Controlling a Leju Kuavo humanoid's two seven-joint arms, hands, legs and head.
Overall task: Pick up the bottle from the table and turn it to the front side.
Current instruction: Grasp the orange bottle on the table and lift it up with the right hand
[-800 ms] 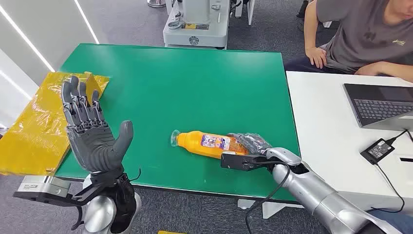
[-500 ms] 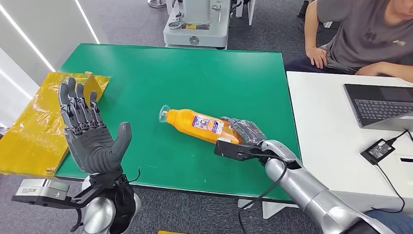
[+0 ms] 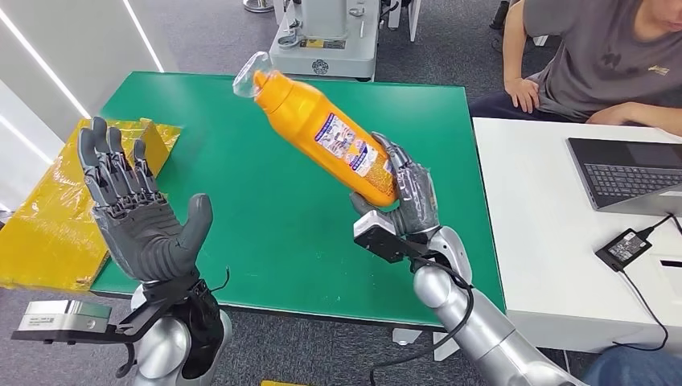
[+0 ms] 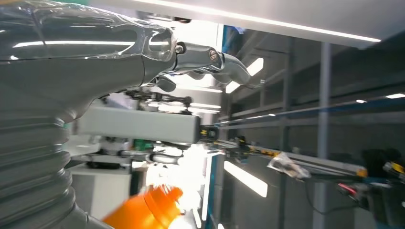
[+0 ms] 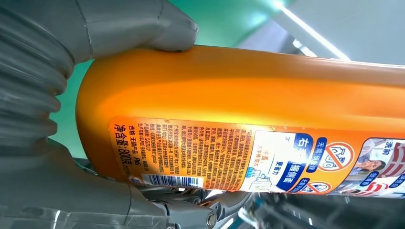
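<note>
Two hands showed from the head: our right hand (image 3: 400, 195) held the bottle (image 3: 322, 135) tilted above the table (image 3: 241, 129), our left hand (image 3: 143, 213) was open and empty. At the right wrist its barcode label faced us, so we judged the turn to the front remained.

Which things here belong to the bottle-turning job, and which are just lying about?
Job: orange bottle, gripped at its base by the right hand; left hand, raised with fingers apart; green table.

Lying about: yellow bag, laptop, power adapter.
</note>
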